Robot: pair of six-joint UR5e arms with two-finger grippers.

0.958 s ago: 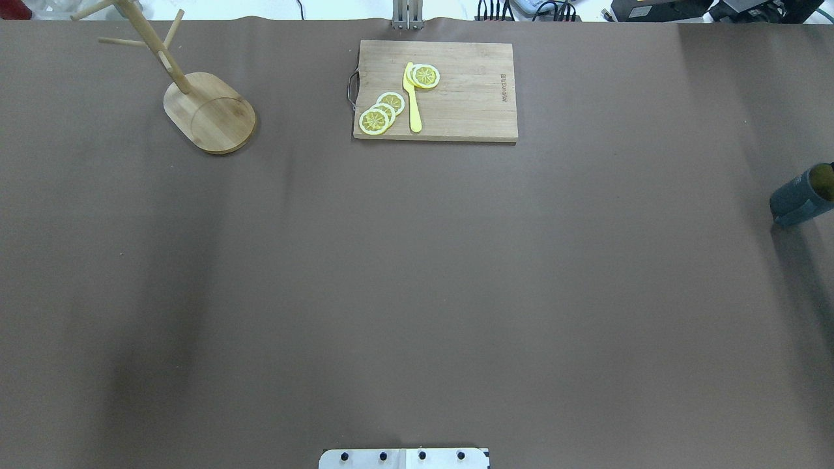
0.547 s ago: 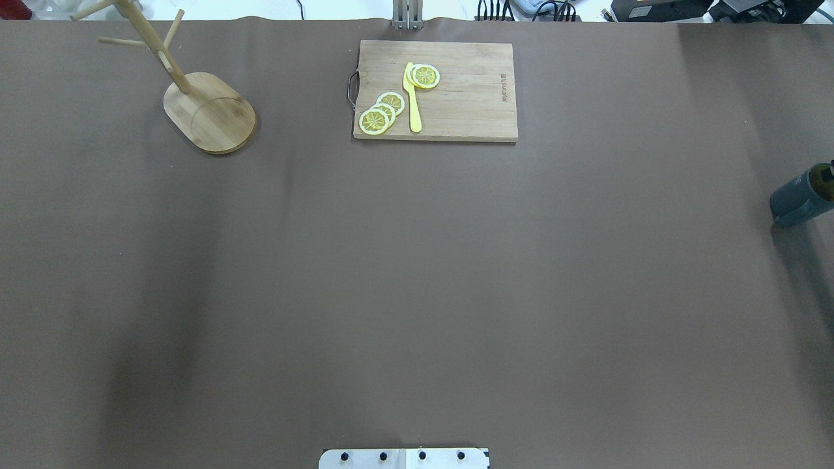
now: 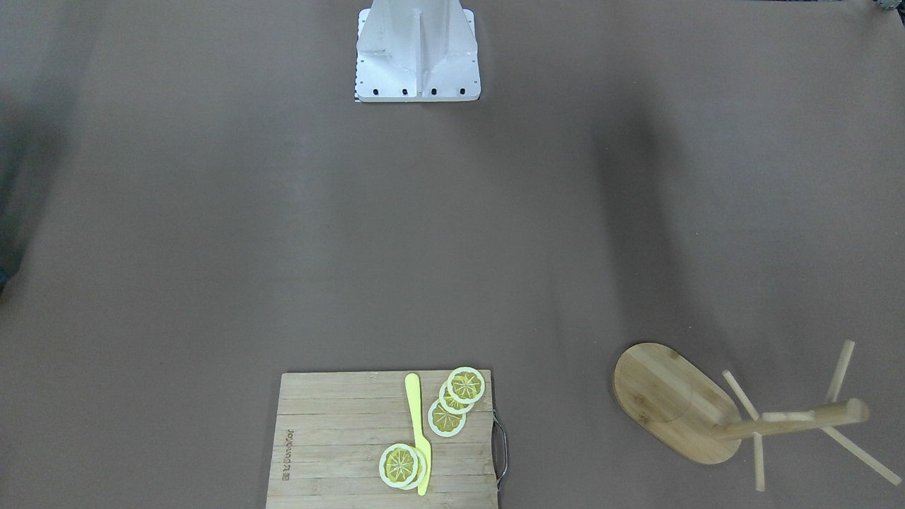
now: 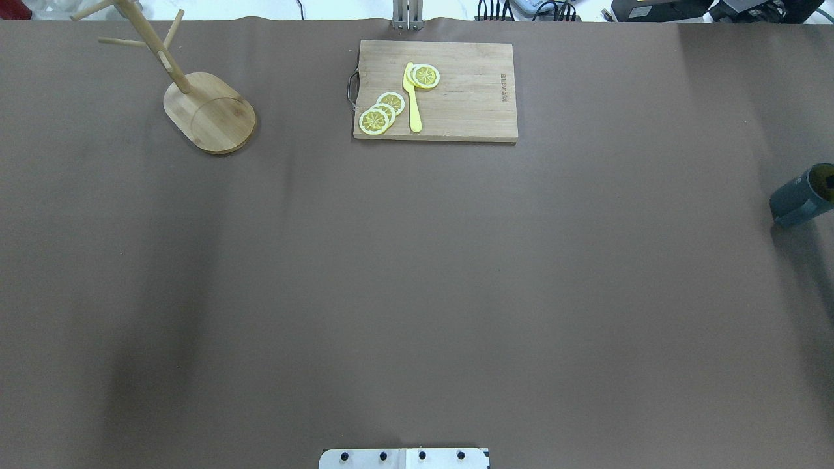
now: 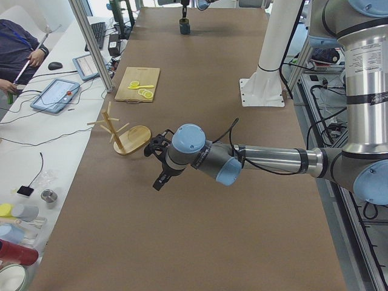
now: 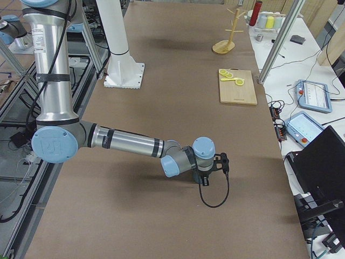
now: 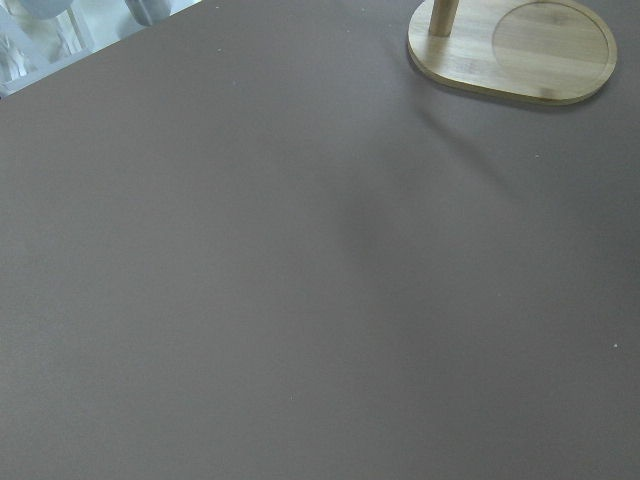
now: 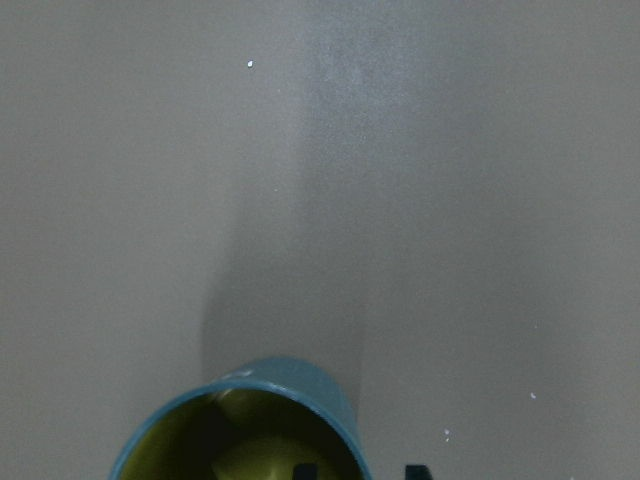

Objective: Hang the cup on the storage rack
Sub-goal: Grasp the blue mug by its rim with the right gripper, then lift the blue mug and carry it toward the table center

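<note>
At far right, the cup (image 4: 796,200) stays put, interior darker.

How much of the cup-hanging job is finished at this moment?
Nothing is done yet: the cup stands on the table, far from the storage rack, whose pegs are bare. In hand: the right gripper straddles the cup's rim, jaws not closed. To do: grasp, carry, hang it on a peg.

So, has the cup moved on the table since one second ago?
No. In the overhead view the cup stands at the same spot by the right edge, at the same distance from the cutting board.
</note>
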